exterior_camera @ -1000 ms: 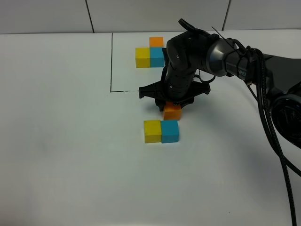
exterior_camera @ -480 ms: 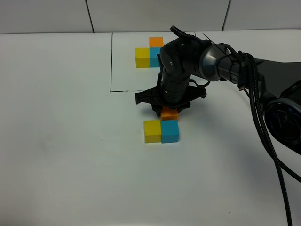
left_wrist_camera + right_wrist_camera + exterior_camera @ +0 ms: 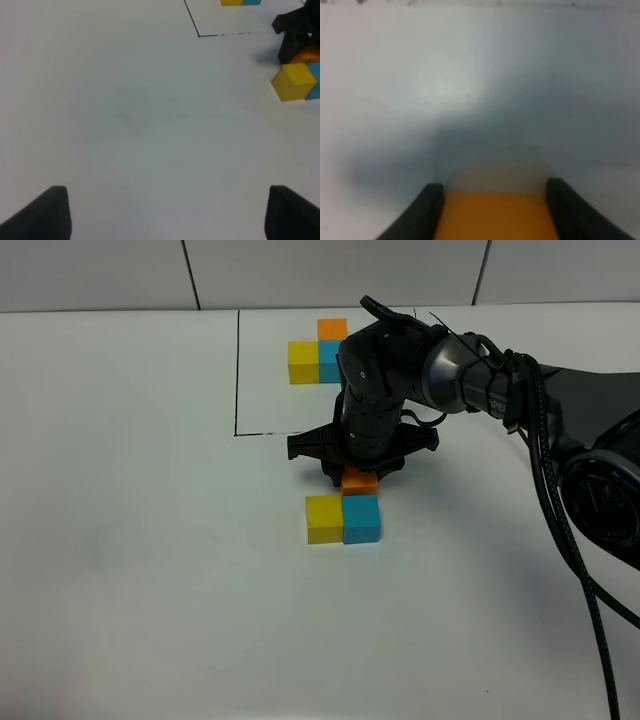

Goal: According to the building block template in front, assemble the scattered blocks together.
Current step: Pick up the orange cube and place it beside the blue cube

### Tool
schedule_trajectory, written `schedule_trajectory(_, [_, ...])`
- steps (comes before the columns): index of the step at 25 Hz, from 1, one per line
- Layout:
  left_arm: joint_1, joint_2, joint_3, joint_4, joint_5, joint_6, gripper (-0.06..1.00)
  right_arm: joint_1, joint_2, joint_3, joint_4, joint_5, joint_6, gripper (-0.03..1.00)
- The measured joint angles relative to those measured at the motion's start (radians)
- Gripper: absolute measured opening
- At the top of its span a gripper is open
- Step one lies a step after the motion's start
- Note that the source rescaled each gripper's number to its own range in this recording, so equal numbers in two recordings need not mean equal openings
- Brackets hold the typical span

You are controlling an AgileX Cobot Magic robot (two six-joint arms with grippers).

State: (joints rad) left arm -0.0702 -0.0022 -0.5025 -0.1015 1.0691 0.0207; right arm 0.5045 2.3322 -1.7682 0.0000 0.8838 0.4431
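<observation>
The building block template (image 3: 319,350) lies at the back inside a thin black frame: yellow and blue cubes side by side, an orange one behind the blue. Of the scattered blocks, the yellow cube (image 3: 325,518) and blue cube (image 3: 361,518) sit joined near the middle. The orange cube (image 3: 360,481) rests right behind the blue one, with my right gripper (image 3: 360,476) shut on it. In the right wrist view the orange cube (image 3: 495,215) fills the gap between both fingers (image 3: 422,212). My left gripper (image 3: 167,215) is open over bare table, far from the yellow cube (image 3: 294,81).
The black frame line (image 3: 237,370) runs down the table and turns right just behind the right gripper. The right arm and its cables (image 3: 560,420) stretch in from the right edge. A tiled wall (image 3: 300,270) stands behind the table.
The right gripper has carried the orange cube forward and down until it sits against the back of the blue cube. It has barely moved in the last half second.
</observation>
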Motion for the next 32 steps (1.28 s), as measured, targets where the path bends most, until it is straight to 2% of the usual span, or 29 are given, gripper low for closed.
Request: schedule_trajectory(32, [0.0,0.0,0.0,0.0,0.0,0.0,0.79,0.022,0.0,0.0,-0.027,0.04,0.035,0.02])
